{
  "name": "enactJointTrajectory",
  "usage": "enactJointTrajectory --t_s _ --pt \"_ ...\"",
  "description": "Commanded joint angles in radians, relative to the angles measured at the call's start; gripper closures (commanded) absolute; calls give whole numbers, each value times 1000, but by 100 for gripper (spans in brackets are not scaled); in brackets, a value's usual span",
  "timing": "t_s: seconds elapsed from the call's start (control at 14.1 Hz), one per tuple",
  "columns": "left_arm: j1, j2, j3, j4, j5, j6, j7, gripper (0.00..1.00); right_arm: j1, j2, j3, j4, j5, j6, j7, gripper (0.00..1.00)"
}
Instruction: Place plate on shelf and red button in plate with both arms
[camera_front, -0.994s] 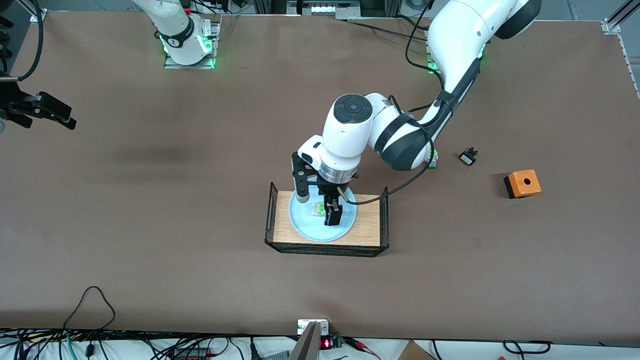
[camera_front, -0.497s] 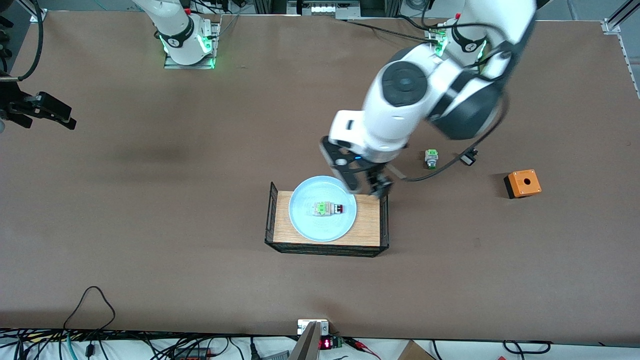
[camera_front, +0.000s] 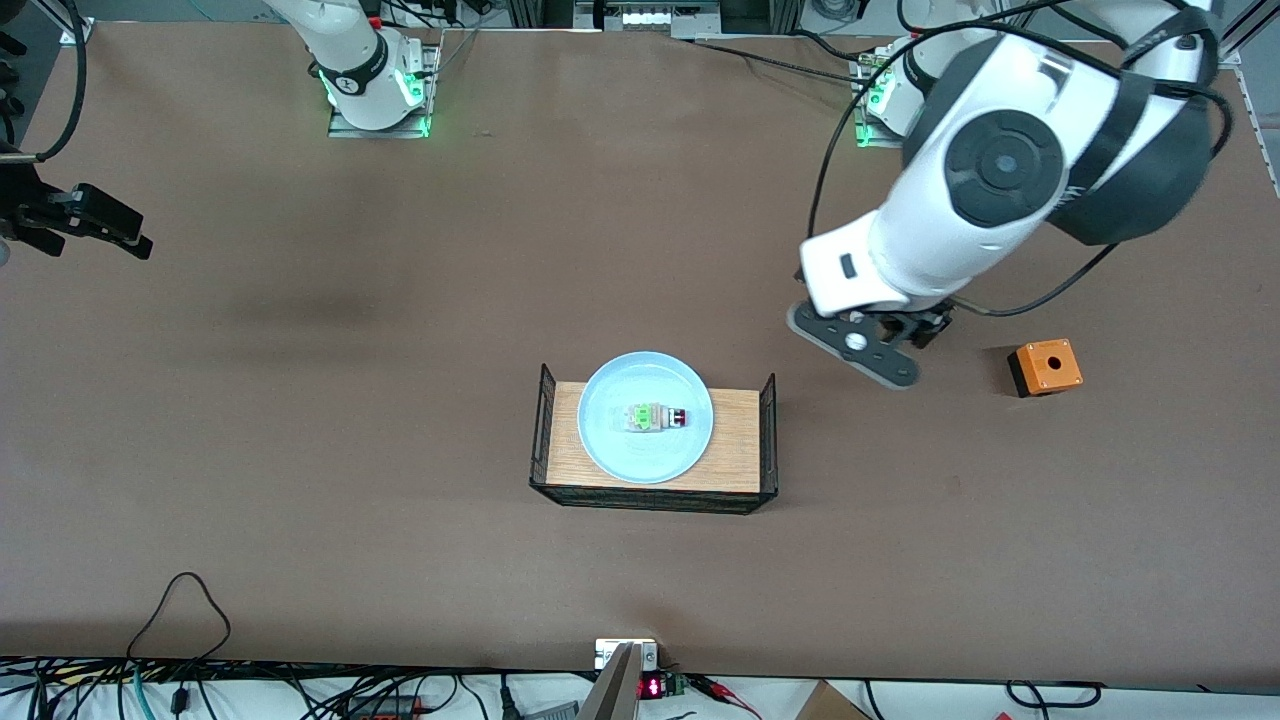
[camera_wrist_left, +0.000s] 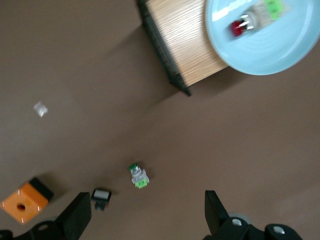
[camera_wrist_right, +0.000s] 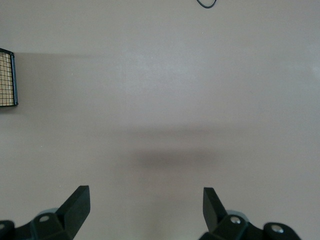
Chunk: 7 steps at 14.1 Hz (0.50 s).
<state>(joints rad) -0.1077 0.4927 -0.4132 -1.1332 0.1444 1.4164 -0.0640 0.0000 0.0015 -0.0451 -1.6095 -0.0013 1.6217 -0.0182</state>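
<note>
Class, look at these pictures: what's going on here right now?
Nothing is being held. The red button lies on the plate, which sits on the wooden tray. The left gripper, open, is up over the table near the orange box. The right gripper, open, waits over bare table at its own end.

One plate (camera_front: 645, 455), one tray (camera_front: 735, 440), two push-buttons — red button (camera_front: 655, 417), green-capped button (camera_wrist_left: 138, 175), one orange box (camera_front: 1045, 366), one small black part (camera_wrist_left: 101, 195) — perhaps a switch.

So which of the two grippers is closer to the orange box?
The left gripper: it hangs open over the table beside the orange box. The right gripper waits open at the right arm's end of the table.
</note>
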Motion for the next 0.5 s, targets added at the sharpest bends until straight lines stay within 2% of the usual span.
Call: enactJointTrajectory --t_s 0.0,0.21,0.35,0.43 --pt "115 -43 -7 -14 -25 -62 -69 0 2 -12 -2 -1 4 -9 -14 0" --pt "192 -100 -6 -16 -25 -103 -68 0 2 -12 -2 -1 4 -9 -14 0" --pt "183 -172 40 -60 -37 -109 -72 0 2 -12 -2 -1 4 -9 -14 0" --pt "181 -216 81 -107 -83 -103 -77 0 2 -12 -2 -1 4 -11 -14 0"
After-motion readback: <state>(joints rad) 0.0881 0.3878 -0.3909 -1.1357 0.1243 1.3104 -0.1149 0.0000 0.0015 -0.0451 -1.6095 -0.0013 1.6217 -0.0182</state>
